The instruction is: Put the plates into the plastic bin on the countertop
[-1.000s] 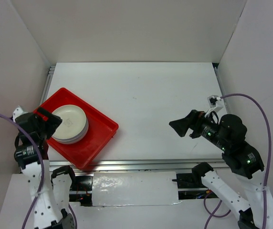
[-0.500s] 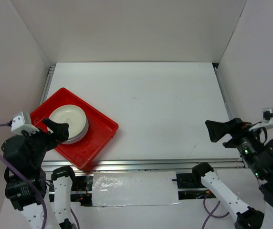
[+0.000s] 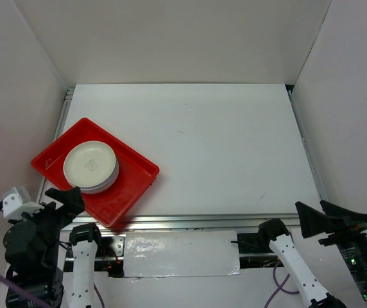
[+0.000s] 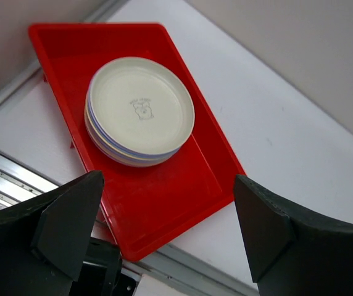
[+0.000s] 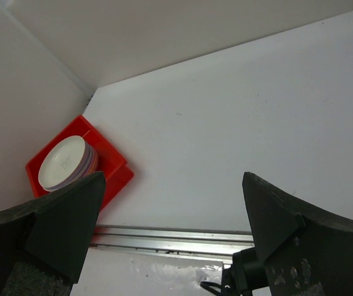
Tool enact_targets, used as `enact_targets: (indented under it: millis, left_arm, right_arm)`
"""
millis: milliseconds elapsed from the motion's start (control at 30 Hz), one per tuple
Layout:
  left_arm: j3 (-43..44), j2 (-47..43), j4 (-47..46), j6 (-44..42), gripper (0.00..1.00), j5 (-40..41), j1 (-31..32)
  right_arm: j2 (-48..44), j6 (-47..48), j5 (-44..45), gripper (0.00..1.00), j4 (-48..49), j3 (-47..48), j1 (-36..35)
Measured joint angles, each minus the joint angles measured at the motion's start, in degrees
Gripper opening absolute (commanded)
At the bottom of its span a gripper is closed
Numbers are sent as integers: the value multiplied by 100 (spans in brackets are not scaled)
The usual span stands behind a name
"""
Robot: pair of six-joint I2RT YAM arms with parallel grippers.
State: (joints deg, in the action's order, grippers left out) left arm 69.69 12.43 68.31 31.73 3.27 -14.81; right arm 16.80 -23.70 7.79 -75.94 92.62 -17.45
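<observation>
A stack of plates (image 3: 91, 165), cream one on top with purple and blue rims below, sits in the red plastic bin (image 3: 131, 181) at the near left of the countertop (image 3: 203, 141). My left gripper (image 3: 66, 197) hangs open and empty just off the bin's near-left side, at the table's front rail. The left wrist view looks down on the plates (image 4: 141, 111) and bin (image 4: 164, 200) between its wide-apart fingers. My right gripper (image 3: 310, 205) is open and empty beyond the near-right corner. Its wrist view has the plates (image 5: 62, 163) far left.
A metal rail (image 3: 190, 221) runs along the near edge, with the arm bases and a white cover plate (image 3: 180, 253) below it. White walls enclose the left, back and right sides. A faint dark mark (image 3: 261, 196) lies on the countertop near the right front.
Both arms have drawn back toward their bases. The left gripper left the bin's left side; the right gripper retreated from over the right of the table past the front rail. Plates and bin stayed put.
</observation>
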Motion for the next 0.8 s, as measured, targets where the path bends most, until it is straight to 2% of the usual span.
enact_targets:
  millis: [167,800]
  left_arm:
    - [522,7,63,186,99,505,44]
    - [330,20,247,321,99,1062,162]
  right_arm:
    - [-470,0,-136,100,-105,-297,260]
    - [-518,-48,-308,100,-44,-957,243]
